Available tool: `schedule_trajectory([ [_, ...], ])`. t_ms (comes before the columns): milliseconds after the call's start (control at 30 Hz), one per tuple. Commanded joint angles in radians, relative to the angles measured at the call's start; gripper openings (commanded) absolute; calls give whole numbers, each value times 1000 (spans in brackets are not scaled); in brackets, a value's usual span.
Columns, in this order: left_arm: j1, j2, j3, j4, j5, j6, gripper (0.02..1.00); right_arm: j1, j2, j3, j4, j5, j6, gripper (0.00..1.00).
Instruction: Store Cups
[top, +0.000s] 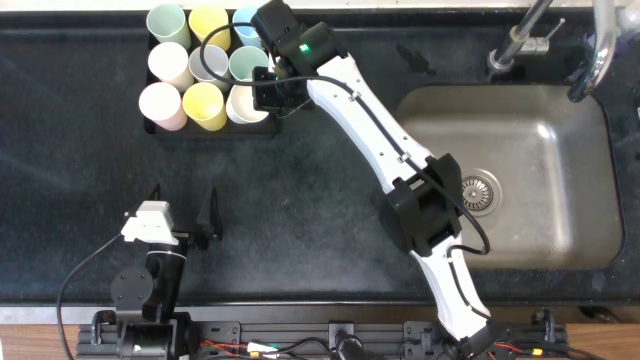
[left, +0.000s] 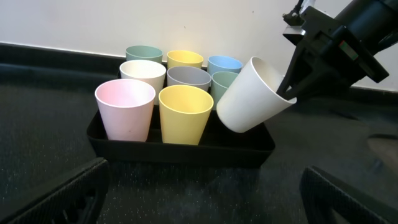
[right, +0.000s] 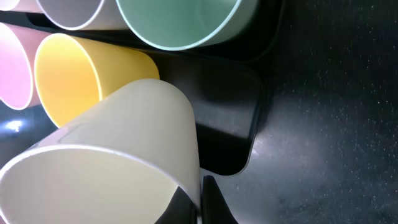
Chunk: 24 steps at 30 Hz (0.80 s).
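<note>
A black tray (top: 150, 128) at the counter's far left holds several upright cups, among them a pink cup (left: 125, 109), a yellow cup (left: 185, 113) and a green cup (right: 180, 18). My right gripper (top: 268, 92) is shut on the rim of a white cup (left: 254, 94). This cup hangs tilted, mouth up and outward, just above the tray's one bare corner (right: 230, 127), next to the yellow cup (right: 74, 81). My left gripper (top: 185, 214) stands open low over the counter, well in front of the tray, with nothing between its fingers (left: 65, 193).
A steel sink (top: 500, 170) with a faucet (top: 520, 40) takes up the right side. The right arm (top: 380, 130) crosses diagonally from bottom right to the tray. Dark counter (top: 300, 220) lies between the left gripper and the tray.
</note>
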<state>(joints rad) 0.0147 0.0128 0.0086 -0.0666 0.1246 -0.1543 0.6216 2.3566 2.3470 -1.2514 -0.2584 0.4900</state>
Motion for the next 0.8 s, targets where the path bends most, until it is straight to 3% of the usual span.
schedule_trajectory([
  [33, 3, -10, 0, -3, 13, -4, 1000, -2, -5, 29, -2, 2, 20, 45],
  [167, 3, -10, 0, -3, 13, -4, 1000, -2, -4, 26, -21, 38, 20, 45],
  [800, 3, -10, 0, -3, 13, -4, 998, -5, 50, 5, -27, 43, 21, 42],
])
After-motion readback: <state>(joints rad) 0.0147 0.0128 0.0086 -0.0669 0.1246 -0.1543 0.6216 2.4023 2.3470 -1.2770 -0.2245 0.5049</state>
